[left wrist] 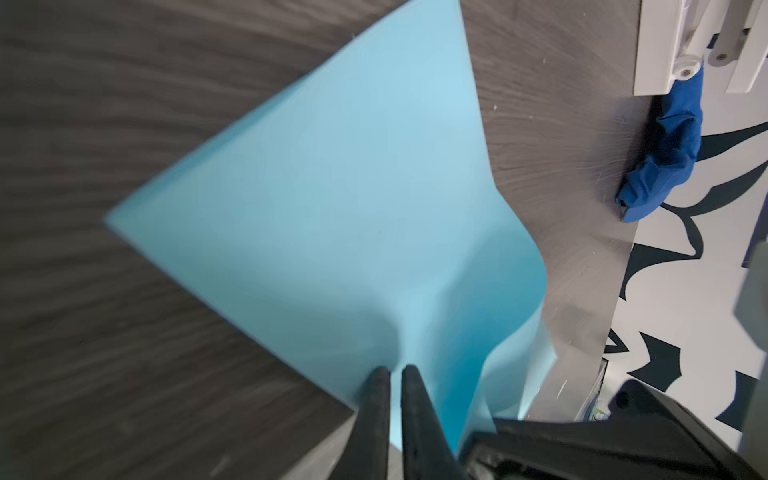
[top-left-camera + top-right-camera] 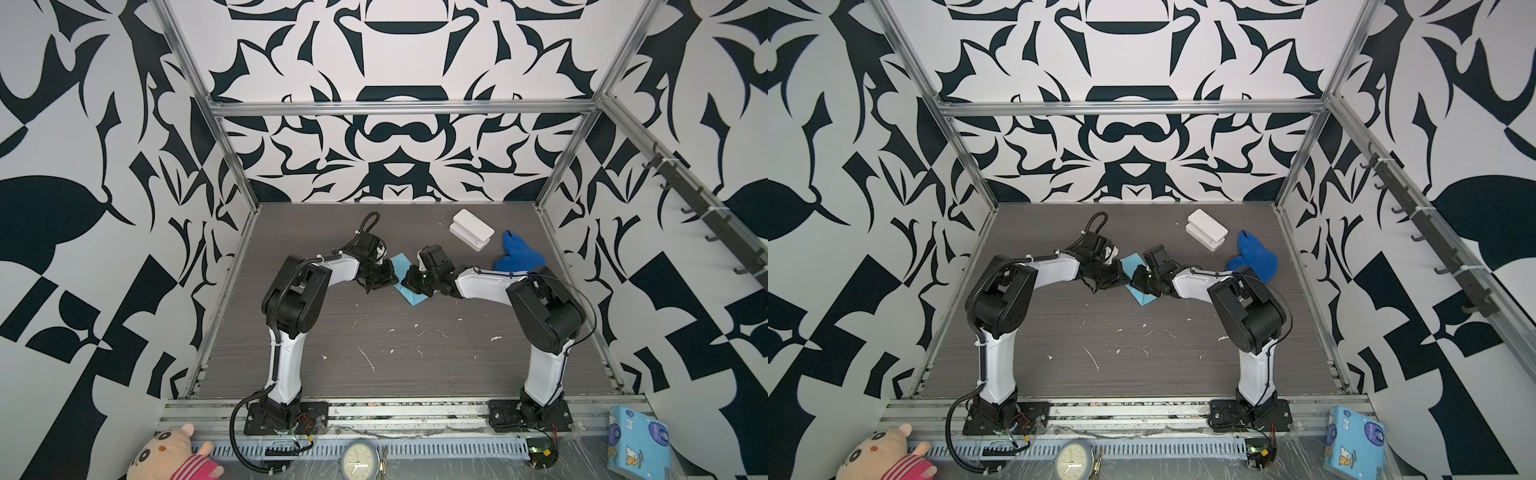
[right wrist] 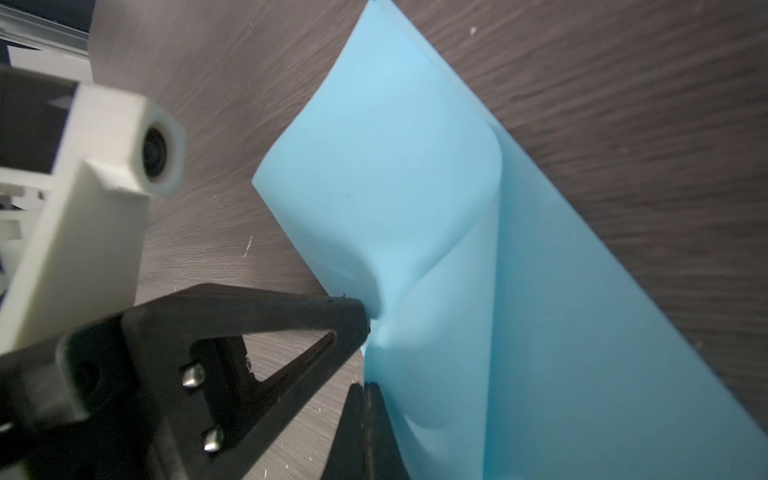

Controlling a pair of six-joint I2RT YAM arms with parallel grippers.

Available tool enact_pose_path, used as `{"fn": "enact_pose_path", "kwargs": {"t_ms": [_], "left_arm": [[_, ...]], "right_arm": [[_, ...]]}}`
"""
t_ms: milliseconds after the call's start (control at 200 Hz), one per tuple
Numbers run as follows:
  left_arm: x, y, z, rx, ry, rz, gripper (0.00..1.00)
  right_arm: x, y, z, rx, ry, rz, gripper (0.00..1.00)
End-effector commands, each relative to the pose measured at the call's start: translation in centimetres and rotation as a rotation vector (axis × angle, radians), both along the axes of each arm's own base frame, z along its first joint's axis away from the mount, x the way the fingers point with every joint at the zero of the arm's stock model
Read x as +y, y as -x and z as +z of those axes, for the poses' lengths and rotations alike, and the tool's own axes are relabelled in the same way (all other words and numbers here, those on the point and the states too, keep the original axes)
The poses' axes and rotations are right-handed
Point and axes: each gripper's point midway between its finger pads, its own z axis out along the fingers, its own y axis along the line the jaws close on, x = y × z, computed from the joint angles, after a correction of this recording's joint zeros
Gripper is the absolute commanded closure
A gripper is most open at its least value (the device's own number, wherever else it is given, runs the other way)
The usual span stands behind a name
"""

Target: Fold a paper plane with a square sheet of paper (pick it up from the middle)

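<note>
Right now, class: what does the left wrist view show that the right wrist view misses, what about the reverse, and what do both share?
Left wrist only: the royal-blue cloth, a white object and the patterned wall. Right wrist only: the left arm's white camera housing. Both: the light-blue sheet of paper, curved above the dark table, pinched by that view's own tool, the left tool and the right tool.

Square sheet of paper [image 2: 411, 296] at table [image 2: 374, 332] centre, cloth lump [image 2: 519, 255] to its right
</note>
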Motion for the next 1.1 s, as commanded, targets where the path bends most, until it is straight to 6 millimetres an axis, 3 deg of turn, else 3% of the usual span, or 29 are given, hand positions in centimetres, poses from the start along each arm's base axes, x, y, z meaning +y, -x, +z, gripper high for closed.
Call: {"fn": "enact_pose_path", "kwargs": {"t_ms": [0,1095], "left_arm": [[0.7,0.5,-0.9,0.029,-0.037,0.004,0.88],[0.7,0.7,-1.2,0.039,-0.039,0.002,0.88]], "right_arm": [[0.4,-0.4,0.4,-0.038,-0.013,0.001,1.00],[-0.4,-0.6,-1.8,-0.050,0.006,-0.044,1.00]]}}
